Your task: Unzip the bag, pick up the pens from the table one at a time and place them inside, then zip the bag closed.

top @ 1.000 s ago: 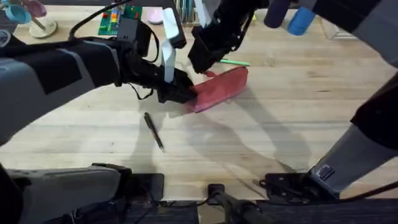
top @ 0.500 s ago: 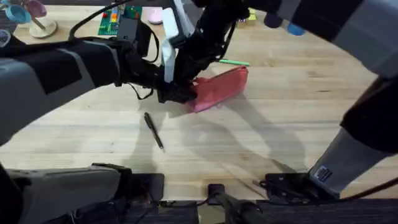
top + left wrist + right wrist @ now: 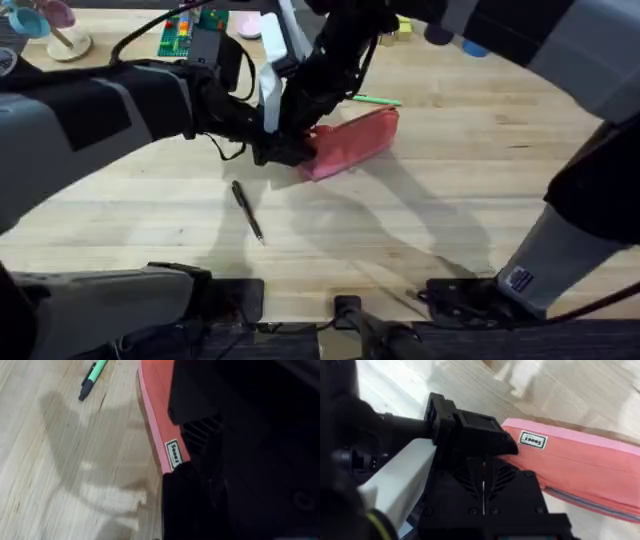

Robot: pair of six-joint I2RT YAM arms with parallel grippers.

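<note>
The salmon-pink bag (image 3: 352,140) lies tilted on the table (image 3: 450,200), its white label (image 3: 532,440) near one end. My left gripper (image 3: 290,152) is shut on that end. My right gripper (image 3: 300,108) comes down from above beside it. Its fingers (image 3: 492,487) are pressed together at the bag's zipper end, and the pull is hidden. The green pen (image 3: 376,100) lies just behind the bag and also appears in the left wrist view (image 3: 93,374). The black pen (image 3: 247,210) lies in front of the bag, apart from both grippers.
A green circuit board (image 3: 190,32), a pink and teal cup set (image 3: 48,22), a yellow item (image 3: 400,25) and a blue cylinder (image 3: 475,45) line the far edge. Bare wood spreads to the right and front of the bag.
My right gripper slid left along the bag's top toward the left gripper, then held almost still. The bag, both pens and the left gripper stayed put.
</note>
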